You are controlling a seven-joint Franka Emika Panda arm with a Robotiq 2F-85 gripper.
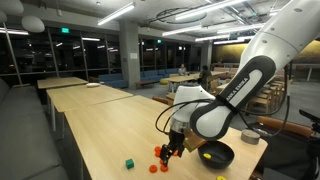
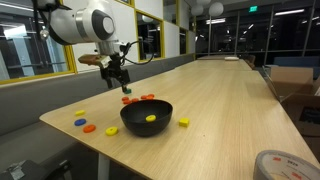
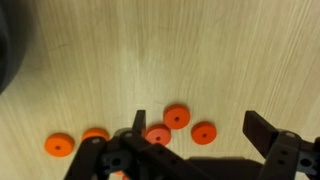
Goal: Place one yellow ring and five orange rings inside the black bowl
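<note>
The black bowl [image 2: 146, 108] stands near the table's front edge, and it also shows in an exterior view [image 1: 222, 157]. A yellow ring [image 2: 151, 118] lies inside it. Several orange rings [image 3: 177, 116] lie flat on the wooden table beside the bowl, seen in both exterior views [image 2: 128, 99] [image 1: 160, 152]. My gripper [image 3: 200, 130] is open and empty and hovers just above the rings. In the wrist view three orange rings lie between the fingers. The gripper shows in both exterior views [image 1: 175, 148] [image 2: 115, 75].
A small green cube [image 1: 129, 162] lies on the table. Loose yellow [image 2: 184, 122], blue [image 2: 88, 128] and orange [image 2: 80, 122] pieces lie around the bowl near the table edge. A grey round tape roll [image 1: 250, 137] stands behind the bowl. The tape roll [image 2: 283, 165] is at the corner.
</note>
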